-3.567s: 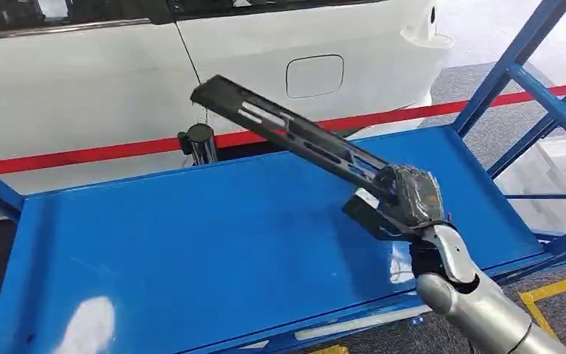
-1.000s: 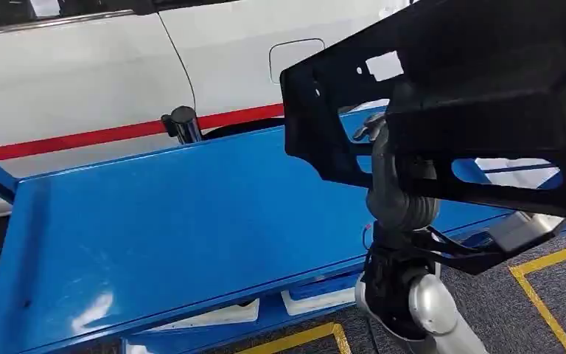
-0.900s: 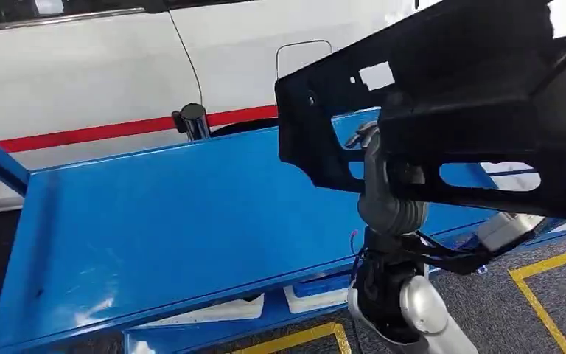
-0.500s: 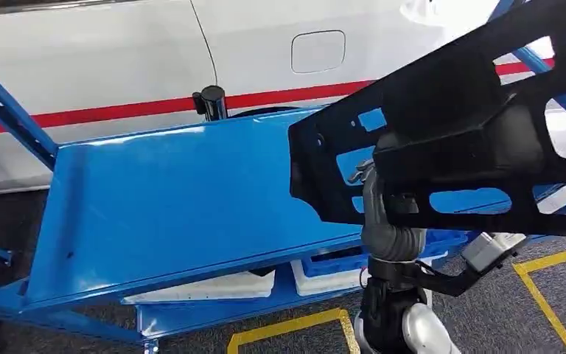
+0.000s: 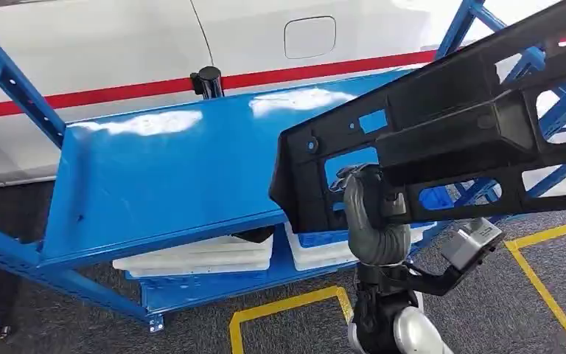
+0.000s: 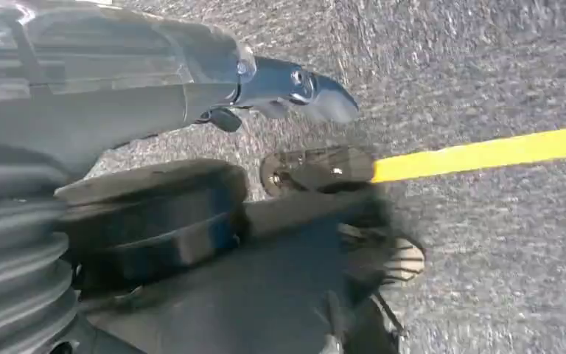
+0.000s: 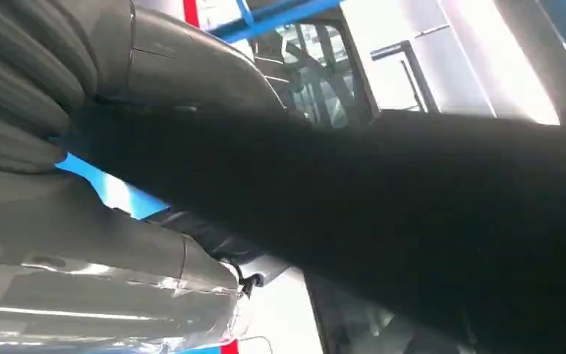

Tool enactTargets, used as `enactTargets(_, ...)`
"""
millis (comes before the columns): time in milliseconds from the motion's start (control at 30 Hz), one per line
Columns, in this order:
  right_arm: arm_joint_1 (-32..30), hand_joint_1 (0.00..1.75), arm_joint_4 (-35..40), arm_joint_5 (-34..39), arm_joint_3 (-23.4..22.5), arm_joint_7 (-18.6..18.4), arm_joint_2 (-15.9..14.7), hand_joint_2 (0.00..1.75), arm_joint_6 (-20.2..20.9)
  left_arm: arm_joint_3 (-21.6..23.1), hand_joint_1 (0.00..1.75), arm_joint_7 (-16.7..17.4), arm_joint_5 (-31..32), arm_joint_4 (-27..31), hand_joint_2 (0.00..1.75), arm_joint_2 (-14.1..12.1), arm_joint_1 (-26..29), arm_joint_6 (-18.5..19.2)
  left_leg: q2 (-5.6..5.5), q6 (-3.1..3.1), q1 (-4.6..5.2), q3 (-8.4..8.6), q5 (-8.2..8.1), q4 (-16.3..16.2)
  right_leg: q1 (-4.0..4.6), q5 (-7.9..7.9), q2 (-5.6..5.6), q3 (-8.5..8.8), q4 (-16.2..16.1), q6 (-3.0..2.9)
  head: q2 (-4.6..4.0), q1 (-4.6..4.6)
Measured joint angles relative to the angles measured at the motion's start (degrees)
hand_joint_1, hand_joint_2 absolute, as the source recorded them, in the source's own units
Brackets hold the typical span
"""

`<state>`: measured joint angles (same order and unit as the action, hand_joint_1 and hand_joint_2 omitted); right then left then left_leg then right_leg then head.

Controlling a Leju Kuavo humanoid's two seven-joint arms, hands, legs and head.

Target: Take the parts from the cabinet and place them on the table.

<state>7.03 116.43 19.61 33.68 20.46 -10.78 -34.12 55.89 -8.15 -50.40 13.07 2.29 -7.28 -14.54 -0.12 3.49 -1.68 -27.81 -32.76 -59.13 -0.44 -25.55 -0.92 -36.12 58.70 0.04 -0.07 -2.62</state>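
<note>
Above the front edge of the blue rack (image 5: pixel 155 243): one long black plastic part (image 5: pixel 442 140), slotted and pierced with openings, carried clear of the top shelf (image 5: pixel 169 184) and touching nothing but the hand.

Right hand (image 5: pixel 372 214): one, raised on its silver arm, fingers wrapped around the lower bar of the part near its left end. Grip firm by appearance; in the right wrist view the part (image 7: pixel 413 228) lies across the palm.

Left hand (image 6: pixel 191 81): one, hanging low over grey carpet with a yellow floor line (image 6: pixel 486 151). Nothing held; fingers appear loosely extended.

Long axis of the part: runs from the right hand up and away to the robot's right, so nearly all its length and weight sit to one side of the grip. The right hand is the nearer and only bearer.

Other items: white flat pieces, two stacks (image 5: pixel 199 254) on the lower shelf; one white car (image 5: pixel 265 37) behind the rack.

Table: not seen; placement judged still ahead.
</note>
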Motion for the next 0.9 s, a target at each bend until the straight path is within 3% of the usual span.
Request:
enactTargets(33,0.11,1.75,0.06,0.02,0.09,-0.04,0.00,1.75,0.37,0.00,0.00,0.30,-0.61,0.00,1.75,-0.05,-0.01,-0.52,0.02,-1.17,0.00,-0.60,-0.40,-0.07,0.01,0.43,-0.05,-0.18,0.25,0.47,0.00,-0.17)
enactTargets(100,1.23,1.75,-0.15,0.42,0.46,-0.26,0.02,1.75,1.64,0.00,0.00,0.70,-2.32,0.00,1.75,-0.07,0.07,-1.53,0.08,-2.51,0.45,-1.24,0.32,-0.17,-0.32,1.71,-0.01,-0.38,-0.25,1.25,0.00,-0.75)
enactTargets(133,1.90,1.75,-0.33,0.88,0.66,-0.24,0.04,1.75,2.28,-0.02,0.00,0.46,-2.80,-0.02,1.75,-0.07,0.20,-1.84,0.26,-3.37,0.23,-2.16,1.10,0.08,-0.54,2.12,0.10,-0.78,-0.30,1.52,0.00,-0.72)
enactTargets(167,2.58,1.75,-0.46,1.42,0.72,-0.15,0.13,1.75,2.76,-0.04,0.00,-0.27,-3.06,-0.04,1.75,-0.13,0.14,-2.06,0.29,-3.96,0.28,-2.80,1.90,0.03,-0.57,-0.06,0.23,-1.58,0.46,1.83,0.00,-0.68)
enactTargets(200,3.14,1.75,-0.72,2.10,0.90,0.04,0.42,1.75,3.17,-0.04,0.00,-1.14,-3.28,-0.07,1.75,-0.15,0.10,-2.23,0.28,-4.33,0.33,-3.70,2.64,0.03,-0.59,-3.65,0.27,-2.12,2.77,1.99,0.00,-1.45)
enactTargets(267,3.99,1.75,-1.38,2.99,1.29,0.59,1.07,1.75,3.78,-0.09,0.00,-2.60,-3.63,-0.07,1.75,-0.24,0.11,-2.29,0.21,-4.79,0.68,-5.45,4.09,0.00,-0.58,-10.37,0.36,-3.04,10.52,2.14,0.00,-2.40)
enactTargets(300,4.03,1.75,-1.79,3.24,1.51,1.07,1.27,1.75,3.87,-0.09,0.00,-3.08,-3.52,-0.07,1.75,-0.31,0.12,-2.29,0.22,-4.90,0.87,-6.40,4.79,-0.05,-0.54,-12.04,0.39,-3.15,14.14,2.04,0.00,-2.76)
enactTargets(333,3.89,1.75,-2.10,3.28,1.71,1.58,1.42,1.75,3.91,-0.09,0.00,-3.39,-3.23,-0.07,1.75,-0.37,0.14,-2.29,0.22,-4.96,1.13,-7.39,5.52,-0.08,-0.45,-11.83,0.42,-2.74,16.09,1.83,0.00,-2.98)
enactTargets(367,3.84,1.75,-2.43,3.30,1.94,2.10,1.75,1.75,3.93,-0.09,0.00,-3.50,-3.10,-0.07,1.75,-0.48,0.14,-2.27,0.29,-4.97,1.37,-8.29,6.23,-0.11,-0.35,-10.24,0.50,-1.44,15.71,1.41,0.00,-3.30)
enactTargets(433,3.87,1.75,-2.93,3.30,2.21,2.45,2.10,1.75,3.93,-0.09,0.00,-3.72,-2.97,-0.07,1.75,-0.68,0.13,-2.27,0.49,-4.96,1.95,-9.60,7.42,-0.11,0.28,-6.40,0.59,3.56,9.73,0.07,0.00,-3.69)
enactTargets(467,3.99,1.75,-3.06,3.30,2.30,2.47,2.29,1.75,3.93,-0.09,0.00,-3.82,-2.97,-0.07,1.75,-0.70,0.04,-2.27,0.56,-4.98,1.90,-9.97,7.99,-0.09,0.95,-6.00,0.75,7.26,4.60,-1.15,0.00,-3.85)
enactTargets(500,4.11,1.75,-3.23,3.30,2.40,2.53,2.53,1.75,3.96,-0.09,0.00,-3.87,-2.95,0.00,1.75,-0.54,-0.01,-2.23,0.75,-4.68,2.25,-10.31,8.50,-0.12,1.88,-7.54,0.74,10.98,-0.82,-2.18,0.00,-3.67)
enactTargets(533,4.25,1.75,-3.37,3.28,2.49,2.62,2.73,1.75,4.02,-0.09,0.00,-3.96,-2.89,0.00,1.75,-0.55,0.00,-2.19,1.08,-4.45,2.16,-10.55,9.19,-0.04,1.64,-8.17,0.70,12.13,-3.39,-2.12,0.00,-3.72)
enactTargets(600,4.15,1.75,-3.72,3.30,2.67,2.80,2.91,1.75,4.04,-0.09,0.00,-3.96,-2.84,-0.02,1.75,-0.59,-0.04,-2.12,1.48,-3.84,1.68,-10.92,10.43,0.31,2.22,-7.69,0.90,11.23,-3.36,-1.98,0.00,-3.57)
enactTargets(633,4.09,1.75,-3.96,3.37,2.80,2.95,2.95,1.75,4.07,-0.07,0.00,-4.00,-2.60,-0.02,1.75,-0.63,0.11,-2.16,1.52,-3.49,1.83,-10.94,11.12,0.65,2.22,-6.65,0.91,10.96,-3.96,-2.08,0.00,-3.91)
enactTargets(667,3.99,1.75,-4.15,3.65,2.97,3.32,3.08,1.75,4.11,-0.07,0.00,-4.04,-2.32,-0.04,1.75,-0.83,0.05,-2.45,1.07,-3.29,1.74,-11.55,10.02,0.05,1.67,-5.39,0.37,10.55,-4.76,-1.76,0.00,-4.05)
enactTargets(733,3.37,1.75,-4.46,4.92,3.08,4.66,3.54,1.75,4.09,-0.04,0.00,-3.50,-1.75,-0.04,1.75,-1.03,0.00,-3.00,0.11,-2.47,1.45,-12.84,2.71,-4.47,1.48,-4.04,0.43,8.79,-4.92,-2.38,0.00,-2.84)
enactTargets(767,2.74,1.75,-4.66,5.64,3.08,5.51,3.76,1.75,4.09,-0.04,0.00,-2.84,-0.80,-0.04,1.75,-1.40,0.01,-3.28,0.00,-2.12,1.24,-13.58,-0.54,-8.43,1.48,-3.35,0.33,8.03,-4.82,-2.24,0.00,-2.25)
enactTargets(800,2.14,1.75,-4.88,5.75,3.13,6.32,3.87,1.75,3.69,0.00,0.00,-2.25,0.22,-0.04,1.75,-1.68,0.02,-3.41,0.02,-1.80,1.13,-14.15,-2.15,-12.22,1.48,-2.91,0.23,7.14,-4.81,-2.18,0.00,-1.79)
enactTargets(833,1.40,1.75,-4.92,5.42,3.17,7.21,3.85,1.75,2.67,0.04,0.00,-1.64,1.18,-0.04,1.75,-2.08,0.02,-3.48,0.04,-1.49,1.05,-14.47,-1.36,-15.45,1.41,-2.21,0.04,6.20,-4.65,-2.02,0.00,-1.40)
enactTargets(867,0.56,1.75,-4.85,4.63,3.15,7.76,3.80,1.75,1.44,0.09,0.00,-0.94,1.88,-0.04,1.75,-2.38,0.02,-3.43,0.07,-1.22,0.93,-14.15,1.46,-17.10,1.30,-1.62,-0.13,5.17,-4.37,-1.79,0.00,-1.11)
enactTargets(900,-0.30,1.75,-4.55,3.58,2.99,7.80,3.76,1.75,0.19,0.22,0.00,-0.30,2.54,-0.04,1.75,-2.71,0.04,-3.41,0.11,-0.99,0.74,-12.81,4.47,-16.58,1.14,-1.17,-0.27,4.07,-3.92,-1.45,0.00,-1.03)
